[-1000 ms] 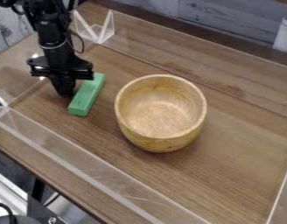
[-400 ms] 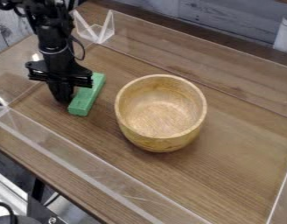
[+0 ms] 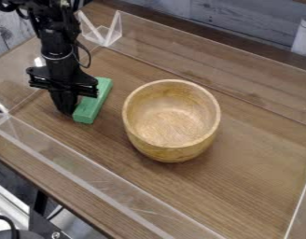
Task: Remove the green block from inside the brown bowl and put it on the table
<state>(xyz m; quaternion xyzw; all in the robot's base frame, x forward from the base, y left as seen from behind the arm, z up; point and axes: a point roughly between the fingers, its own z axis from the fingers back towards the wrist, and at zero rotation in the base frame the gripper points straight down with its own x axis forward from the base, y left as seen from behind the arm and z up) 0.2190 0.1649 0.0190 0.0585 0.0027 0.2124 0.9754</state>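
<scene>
wood table holds the green block left of the empty brown bowl; my gripper is clenched shut beside the block, holding nothing; next i lift away.

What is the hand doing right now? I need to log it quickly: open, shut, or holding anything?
Hand: shut, holding nothing; its tip is on the table beside the green block, which lies outside the bowl.

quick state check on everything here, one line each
green block: out of the bowl, lying flat on the table, left of the bowl and apart from it
brown bowl: upright, empty
gripper: shut, pointing down, tips low by the table at the block's left side, holding nothing that shows
table: bears block and bowl, clear walls around its edge
</scene>
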